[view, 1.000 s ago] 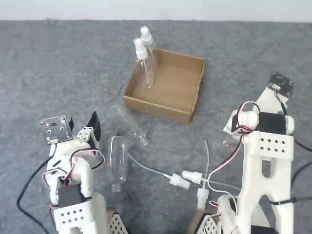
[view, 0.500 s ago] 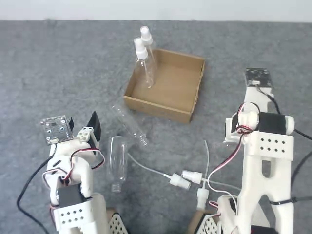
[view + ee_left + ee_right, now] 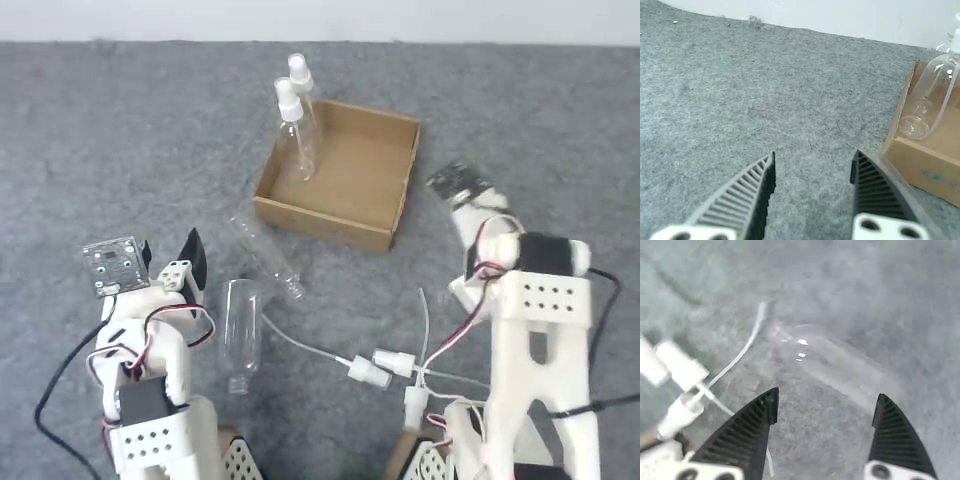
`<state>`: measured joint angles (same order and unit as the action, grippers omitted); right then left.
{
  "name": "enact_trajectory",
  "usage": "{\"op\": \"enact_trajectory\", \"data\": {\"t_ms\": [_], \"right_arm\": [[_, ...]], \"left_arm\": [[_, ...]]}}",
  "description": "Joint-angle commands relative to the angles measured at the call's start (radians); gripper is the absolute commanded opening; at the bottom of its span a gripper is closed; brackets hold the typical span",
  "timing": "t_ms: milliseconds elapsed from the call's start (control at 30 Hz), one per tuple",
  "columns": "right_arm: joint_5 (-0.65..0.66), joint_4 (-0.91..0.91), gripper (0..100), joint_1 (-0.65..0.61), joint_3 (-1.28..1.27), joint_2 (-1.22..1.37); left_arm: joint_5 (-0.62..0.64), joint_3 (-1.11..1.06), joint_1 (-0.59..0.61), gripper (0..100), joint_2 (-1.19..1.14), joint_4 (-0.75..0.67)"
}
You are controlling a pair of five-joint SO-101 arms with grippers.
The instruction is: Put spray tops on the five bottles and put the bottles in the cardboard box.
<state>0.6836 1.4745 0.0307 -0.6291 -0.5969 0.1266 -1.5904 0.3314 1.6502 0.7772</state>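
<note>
The cardboard box (image 3: pixel 400 190) sits at the middle back, and two clear bottles with white spray tops (image 3: pixel 294 125) stand at its far left corner. One of them (image 3: pixel 930 100) and the box's corner (image 3: pixel 925 155) lie ahead of my left gripper (image 3: pixel 812 165), which is open above bare carpet. Two topless bottles (image 3: pixel 264 252) (image 3: pixel 240 335) lie between the box and the left arm. Three loose spray tops (image 3: pixel 392 368) with tubes rest near the right arm's base (image 3: pixel 525 300). My right gripper (image 3: pixel 827 397) is open just above a third lying topless bottle (image 3: pixel 840 365), with spray tops (image 3: pixel 682 371) beside it.
Grey carpet covers the table, with free room at the left and far right. Red and white cables (image 3: pixel 470 310) hang along the right arm near the spray tops' tubes (image 3: pixel 425 320).
The right arm's wrist has swung left toward the box and twisted about its own axis. The left arm, bottles and spray tops have not moved.
</note>
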Motion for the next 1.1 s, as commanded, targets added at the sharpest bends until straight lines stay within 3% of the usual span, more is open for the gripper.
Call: {"op": "enact_trajectory", "data": {"t_ms": [0,267,567,1067], "right_arm": [[0.117,-0.061,25.6,-0.073,-0.041,-0.039],[0.255,-0.105,25.6,-0.087,-0.06,-0.012],[0.413,-0.13,25.5,-0.079,-0.054,0.205],[0.563,-0.325,25.4,0.05,-0.052,0.401]], "left_arm": [[-0.009,0.01,0.005,23,0.008,-0.032],[-0.009,0.01,0.005,23,0.008,-0.032],[-0.009,0.01,0.003,23,0.008,-0.032],[-0.009,0.01,0.003,23,0.008,-0.032]]}}
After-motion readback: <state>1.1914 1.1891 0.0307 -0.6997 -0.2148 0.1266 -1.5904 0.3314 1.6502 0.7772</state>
